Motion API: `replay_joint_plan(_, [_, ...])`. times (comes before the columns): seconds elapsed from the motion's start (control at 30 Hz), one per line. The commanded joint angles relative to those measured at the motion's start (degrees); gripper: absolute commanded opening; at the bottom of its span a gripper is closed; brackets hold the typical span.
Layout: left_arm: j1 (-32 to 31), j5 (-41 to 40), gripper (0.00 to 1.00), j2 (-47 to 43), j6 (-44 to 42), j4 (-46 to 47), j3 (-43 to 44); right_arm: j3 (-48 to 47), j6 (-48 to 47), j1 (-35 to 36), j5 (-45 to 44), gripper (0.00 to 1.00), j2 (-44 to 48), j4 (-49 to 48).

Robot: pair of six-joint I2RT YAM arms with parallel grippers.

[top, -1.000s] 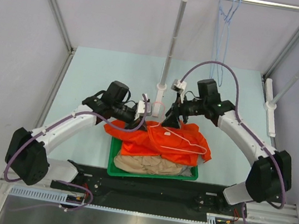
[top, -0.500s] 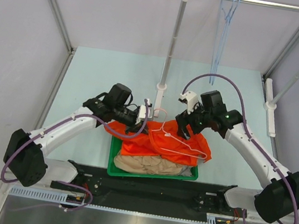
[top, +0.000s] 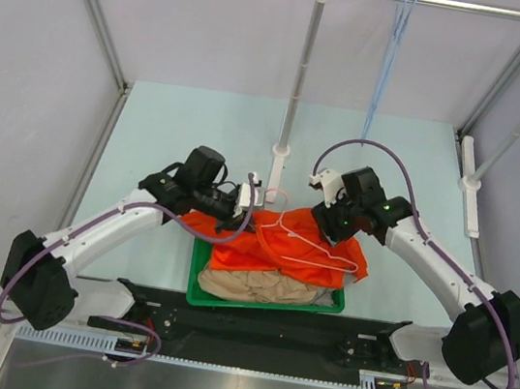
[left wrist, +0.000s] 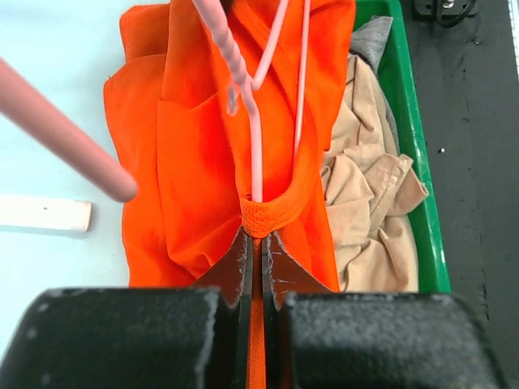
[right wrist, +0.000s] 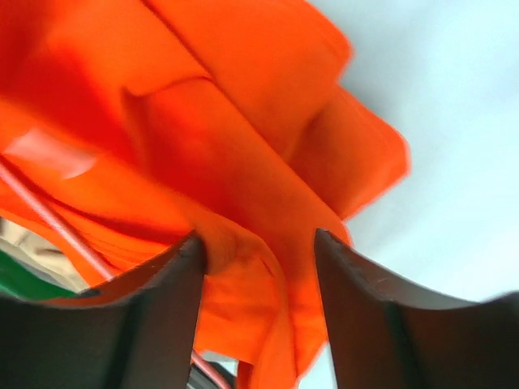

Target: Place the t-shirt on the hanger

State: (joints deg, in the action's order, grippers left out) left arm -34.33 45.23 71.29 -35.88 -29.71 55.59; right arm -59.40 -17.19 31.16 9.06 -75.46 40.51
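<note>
Fingertips of the left gripper are pressed together on the ribbed collar of the t-shirt. The pinch looks firm, though only the rib's edge sits in the bite. The right gripper differs: its fingers stand apart, with a loose orange fold lying between them and brushing the left one. Nothing is clamped there.

Moving outward, the hanger wire drops into the neck opening just beyond the left pinch. The t-shirt is heaped on the far rim of the green bin, over the beige garment. Its right side spills onto the table. Light blue hangers hang on the far rail, close together.

Risks, as I judge them:
- The collar rib is thin, so any pull toward the left could slide it out of the pinch and the neck would fall shut around the wire.
- If I close the right fingers here, they may take several layers at once, or the pink wire running just beside them, and lock shirt to hanger.
- A lift could drag the beige garment along, since the orange cloth rests on it.

On the views:
- The top camera gives the hanger's hook and right part lying over the shirt, but not whether the wire is inside the neck.
- The left wrist settles that point.
- Only the right wrist shows that gripper's gap, because from above the wrist body hides it.
</note>
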Motion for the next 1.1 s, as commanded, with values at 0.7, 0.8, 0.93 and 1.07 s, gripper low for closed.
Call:
replay_joint_plan(0.7, [12.79,0.57,0.00,-16.18,5.65,8.45,-10.94,5.17,-6.63,-12.87,3.94,0.00,12.18,5.54])
replay_joint_plan(0.8, [12.97,-0.84,0.00,-16.18,3.02,7.31,-11.03,4.47,-7.24,-15.24,4.65,0.00,11.92,6.07])
replay_joint_plan(0.93, [12.88,-2.07,0.00,-15.48,-0.67,5.20,-10.51,2.10,-8.38,-17.36,6.06,0.00,12.27,7.39])
replay_joint_plan(1.07, [10.95,-4.10,0.00,-13.11,-1.75,4.13,-7.53,-2.12,-9.70,-17.36,9.90,0.00,12.62,7.39])
